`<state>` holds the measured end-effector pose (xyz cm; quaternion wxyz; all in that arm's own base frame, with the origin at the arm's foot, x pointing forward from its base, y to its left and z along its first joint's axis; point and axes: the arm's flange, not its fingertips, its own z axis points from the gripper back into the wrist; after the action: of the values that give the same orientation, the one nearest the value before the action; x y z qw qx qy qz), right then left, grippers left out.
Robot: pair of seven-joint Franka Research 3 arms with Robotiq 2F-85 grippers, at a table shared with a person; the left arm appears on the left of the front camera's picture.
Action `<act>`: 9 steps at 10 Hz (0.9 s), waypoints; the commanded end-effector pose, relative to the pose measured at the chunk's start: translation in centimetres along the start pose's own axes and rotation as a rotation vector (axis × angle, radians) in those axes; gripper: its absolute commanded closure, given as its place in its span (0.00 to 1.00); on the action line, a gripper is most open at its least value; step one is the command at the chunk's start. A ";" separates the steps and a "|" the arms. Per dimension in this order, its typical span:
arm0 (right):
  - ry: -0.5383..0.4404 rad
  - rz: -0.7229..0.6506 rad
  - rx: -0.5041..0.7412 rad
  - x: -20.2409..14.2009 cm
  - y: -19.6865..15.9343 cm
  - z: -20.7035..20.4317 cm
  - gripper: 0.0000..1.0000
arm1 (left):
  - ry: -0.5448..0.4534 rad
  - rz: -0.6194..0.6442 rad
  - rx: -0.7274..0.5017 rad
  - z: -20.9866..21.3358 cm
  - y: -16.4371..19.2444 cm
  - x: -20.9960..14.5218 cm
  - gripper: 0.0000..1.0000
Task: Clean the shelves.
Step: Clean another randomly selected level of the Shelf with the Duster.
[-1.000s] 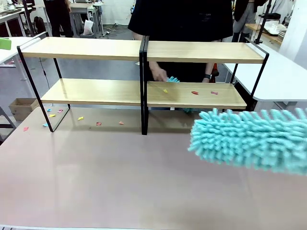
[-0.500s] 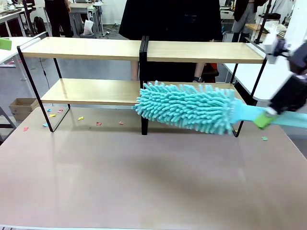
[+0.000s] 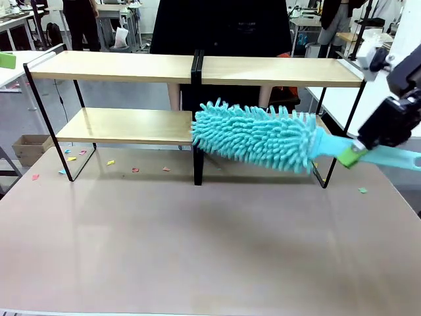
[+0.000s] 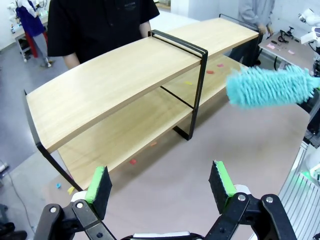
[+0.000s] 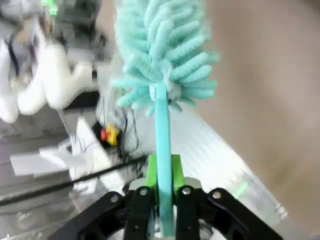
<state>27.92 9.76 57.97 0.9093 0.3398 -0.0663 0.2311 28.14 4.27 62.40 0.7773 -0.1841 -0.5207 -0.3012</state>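
On the shelves (image 4: 115,80), scraps (image 4: 210,72); duster (image 3: 256,138) near.

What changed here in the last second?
The right claw, shut on the duster, carried it from close to the camera across to the lower right board of the shelves. The person shifted toward picture left. Shelves and the paper scraps on the table stayed put.

Our left jaws are black, built of hinged links with bright round pins (image 4: 238,198) at the joints, and each finger ends in a green pad (image 4: 97,182). Our right jaws show the same black links, silver pins and green pads (image 5: 177,172). Just past the right end of the shelves (image 3: 276,71), our black housing (image 3: 395,122) carries a white wrist piece (image 3: 371,59) level with the top board.
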 end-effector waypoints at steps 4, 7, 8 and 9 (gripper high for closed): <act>-0.181 -0.080 -0.067 3.5 -3.4 -3.7 0.88 | 0.003 -0.001 -0.004 0.0 0.0 0.0 0.00; -0.151 -0.131 -0.065 4.8 -5.0 -5.2 0.88 | 0.003 -0.001 -0.004 0.0 0.0 0.0 0.00; -0.142 -0.132 -0.065 5.3 -5.3 -5.7 0.88 | 0.003 -0.001 -0.004 0.0 0.0 0.0 0.00; -0.156 -0.137 -0.063 5.7 -5.3 -6.4 0.88 | 0.003 -0.001 -0.004 0.0 0.0 0.0 0.00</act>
<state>34.38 11.61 50.90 0.9280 0.3216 -0.1091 0.1529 28.14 4.26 62.40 0.7774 -0.1840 -0.5206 -0.3013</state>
